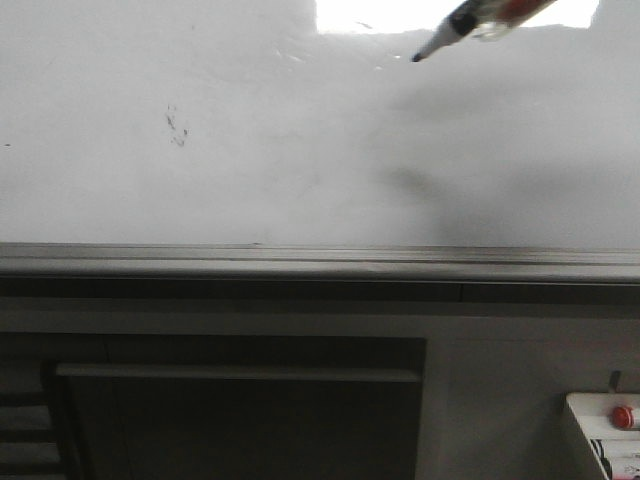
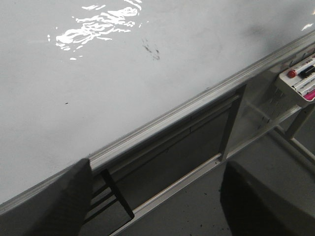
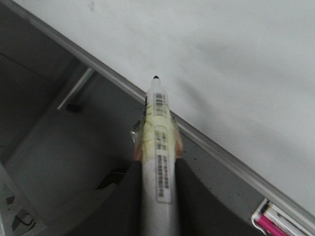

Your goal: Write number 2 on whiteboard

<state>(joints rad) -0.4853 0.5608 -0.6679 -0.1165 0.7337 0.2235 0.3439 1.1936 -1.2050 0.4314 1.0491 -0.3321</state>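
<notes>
The whiteboard (image 1: 300, 150) fills the upper front view, glossy white with a glare patch at the top and a grey rail (image 1: 300, 258) below. No number 2 shows on it, only small faint smudge marks (image 1: 177, 125). My right gripper (image 3: 157, 196) is shut on a white marker (image 3: 158, 142) wrapped in yellowish tape. The marker (image 1: 450, 30) enters the front view at the top right, its black tip (image 1: 417, 58) pointing down-left in front of the board; its shadow (image 1: 410, 180) lies well below the tip. My left gripper (image 2: 162, 206) is open and empty, low by the rail (image 2: 162, 123).
A small white tray (image 1: 603, 430) with a red-capped item stands at the lower right below the board; it also shows in the left wrist view (image 2: 298, 81) and the right wrist view (image 3: 275, 220). A dark frame (image 1: 240, 400) lies under the rail.
</notes>
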